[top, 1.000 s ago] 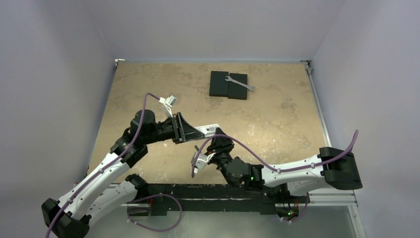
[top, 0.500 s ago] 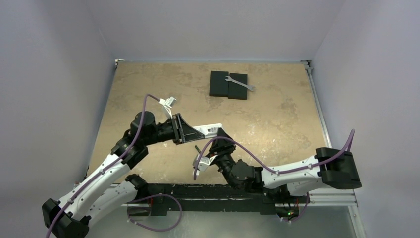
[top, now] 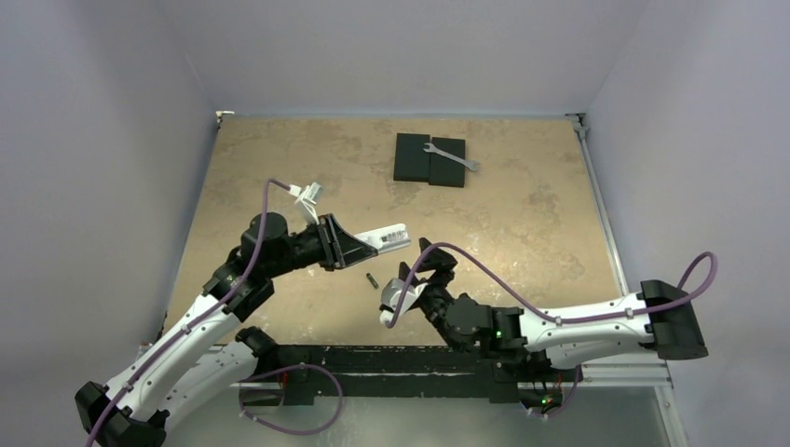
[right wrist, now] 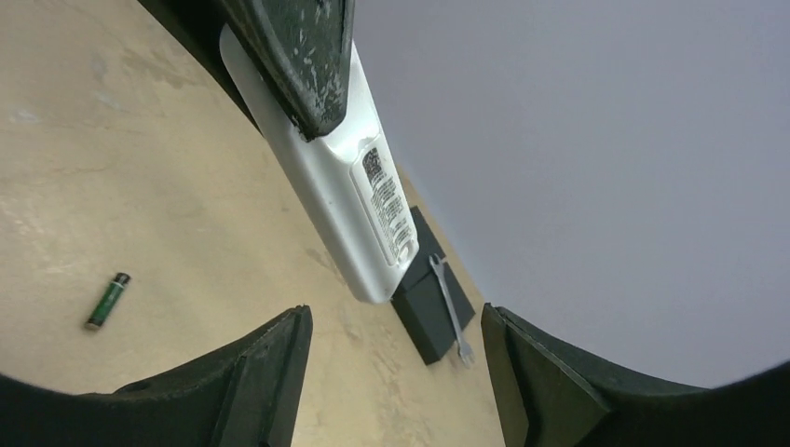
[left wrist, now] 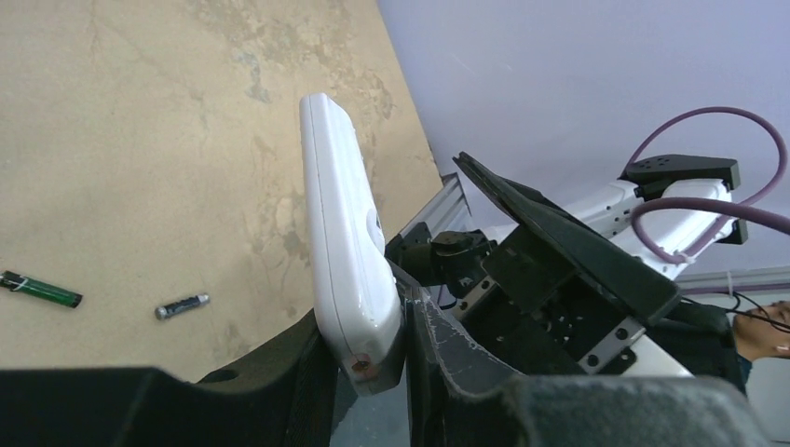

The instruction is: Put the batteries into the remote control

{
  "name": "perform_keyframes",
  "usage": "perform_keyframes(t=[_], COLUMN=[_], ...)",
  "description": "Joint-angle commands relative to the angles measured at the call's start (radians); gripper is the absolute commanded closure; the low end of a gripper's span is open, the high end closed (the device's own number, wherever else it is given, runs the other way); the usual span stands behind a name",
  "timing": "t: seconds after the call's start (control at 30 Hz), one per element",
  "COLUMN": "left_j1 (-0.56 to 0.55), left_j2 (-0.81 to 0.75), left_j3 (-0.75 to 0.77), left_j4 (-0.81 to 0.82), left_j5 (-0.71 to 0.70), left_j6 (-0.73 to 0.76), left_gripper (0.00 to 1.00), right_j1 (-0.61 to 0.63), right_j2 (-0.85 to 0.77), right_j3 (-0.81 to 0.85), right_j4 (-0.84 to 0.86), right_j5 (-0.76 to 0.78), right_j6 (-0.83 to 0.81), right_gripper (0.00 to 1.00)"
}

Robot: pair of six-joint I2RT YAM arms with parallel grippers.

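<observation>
Left gripper pinched one short end of the remote control, a slim white glossy plastic slab with rounded corners. It was held off the bench over the near-left part, long axis pointing right. In the left wrist view the remote control showed edge-on between the black scuffed fingers. In the right wrist view its plain back faced the camera, with a printed barcode label near the free end. Right gripper sat just right of the remote's free end, not touching it, black fingers spread wide with nothing between them. Bench top was a flat tan mottled, stone-look surface. One battery, a tiny dark cylinder, lay on it near the near edge, left of centre, below the remote. The left wrist view showed two lying apart: a green battery with black bands and a grey battery with a metallic sheen. Near the far edge, about centre, two flat matte black blocks sat side by side and touching. A thin silver wrench lay across the right one.
</observation>
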Motion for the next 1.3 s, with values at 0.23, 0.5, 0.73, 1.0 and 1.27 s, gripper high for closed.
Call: perform_keyframes(t=[0.23, 0.5, 0.73, 1.0, 1.27], left_j1=[0.004, 0.004, 0.004, 0.004, 0.004], left_j2=[-0.004, -0.015, -0.014, -0.019, -0.033], left_j3=[-0.002, -0.025, -0.046, -0.065, -0.072], left_j4=[-0.017, -0.024, -0.012, 0.029, 0.071], left_j5=[-0.075, -0.07, -0.029, 0.016, 0.061], left_j6=[0.148, 0.18, 0.201, 0.203, 0.201], left_gripper=[1.0, 1.0, 1.0, 1.0, 1.0], right_j1=[-0.039, -0.23, -0.41, -0.614, -0.815], right_j2=[-0.091, -0.124, -0.125, -0.101, -0.08], right_j3=[0.179, 0.281, 0.349, 0.394, 0.359], right_j4=[-0.502, -0.653, -0.734, -0.784, -0.719], right_j5=[-0.176, -0.4, -0.625, -0.882, -1.262], right_j6=[0.525, 0.776, 0.959, 1.198, 1.364], right_gripper=[0.22, 0.22, 0.22, 0.21, 0.24])
